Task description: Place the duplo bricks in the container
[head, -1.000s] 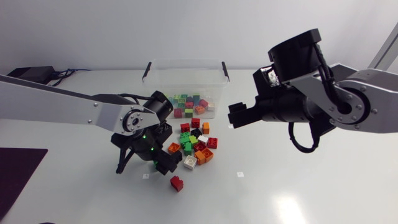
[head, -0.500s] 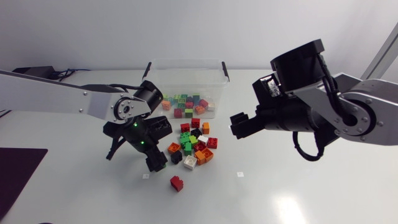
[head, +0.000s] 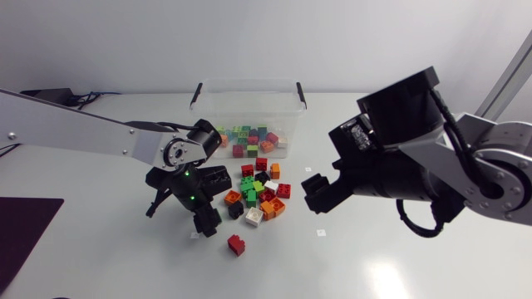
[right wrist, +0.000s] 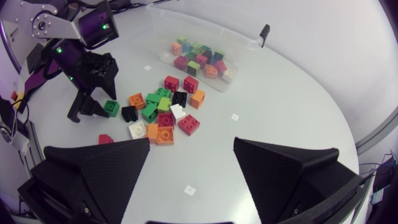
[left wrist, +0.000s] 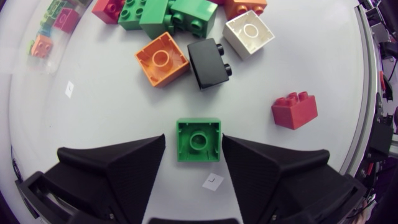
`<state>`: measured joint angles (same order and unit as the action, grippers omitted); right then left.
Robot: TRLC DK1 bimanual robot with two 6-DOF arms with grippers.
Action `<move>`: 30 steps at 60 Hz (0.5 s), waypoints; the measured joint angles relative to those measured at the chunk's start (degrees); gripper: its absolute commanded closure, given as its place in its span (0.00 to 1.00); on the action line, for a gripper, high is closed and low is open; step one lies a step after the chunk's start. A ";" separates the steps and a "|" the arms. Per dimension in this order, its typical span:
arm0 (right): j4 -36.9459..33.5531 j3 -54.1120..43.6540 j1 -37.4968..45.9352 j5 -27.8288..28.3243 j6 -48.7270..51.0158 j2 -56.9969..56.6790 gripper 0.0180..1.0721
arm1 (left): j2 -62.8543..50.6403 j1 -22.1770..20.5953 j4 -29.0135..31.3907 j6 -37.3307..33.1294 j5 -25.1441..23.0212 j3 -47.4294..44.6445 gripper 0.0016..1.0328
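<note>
Straddling the green brick, left gripper is slightly open; right gripper, wide and empty, has edged nearer the pile.

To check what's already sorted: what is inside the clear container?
Inside the clear container lies a loose pile of duplo bricks in green, red, orange and pink. Any bricks beneath the top ones are covered.
</note>
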<state>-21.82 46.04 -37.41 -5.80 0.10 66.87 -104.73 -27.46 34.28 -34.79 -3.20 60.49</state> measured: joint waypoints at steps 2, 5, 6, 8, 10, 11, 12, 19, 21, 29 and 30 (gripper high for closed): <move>-0.33 -0.28 -0.70 0.00 0.00 -0.20 0.08 | -0.13 0.04 0.00 0.00 0.00 0.00 0.68; -0.92 -0.66 -1.95 0.09 0.00 -0.42 0.08 | -0.28 0.09 -0.02 0.00 -0.17 0.00 0.78; -1.03 -0.76 -2.40 0.28 0.00 -0.44 0.08 | -0.35 0.11 0.00 0.00 -0.26 0.00 0.81; -1.36 -0.85 -3.17 0.68 0.02 -0.44 0.08 | -0.37 0.20 0.00 0.00 -0.55 0.00 0.83; -1.68 -0.85 -3.89 1.07 0.02 -0.44 0.08 | -0.42 0.35 0.15 0.00 -0.76 0.00 0.83; -1.92 -0.85 -4.33 1.14 0.00 -0.44 0.08 | -0.42 0.42 0.17 0.00 -0.87 0.00 0.83; -2.08 -0.85 -4.76 1.16 0.02 -0.44 0.08 | -0.42 0.50 0.26 0.00 -0.96 0.00 0.83; -2.32 -0.83 -7.32 1.77 -0.02 0.63 0.08 | 0.02 1.40 1.38 0.00 -1.42 0.00 0.83; -2.45 -0.83 -8.02 2.64 -0.04 1.53 0.08 | 0.48 1.88 2.10 0.00 -1.51 0.00 0.83; -4.20 0.74 -9.81 4.92 -0.55 6.45 0.08 | 4.35 4.44 2.34 0.33 -2.62 0.00 0.83; -4.24 1.05 -10.03 5.01 -0.59 7.06 0.08 | 4.87 4.76 2.34 0.57 -2.82 0.00 0.83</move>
<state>-26.06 47.09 -47.44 -0.80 -0.49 73.93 -99.85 -22.70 36.62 -34.22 -6.02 60.49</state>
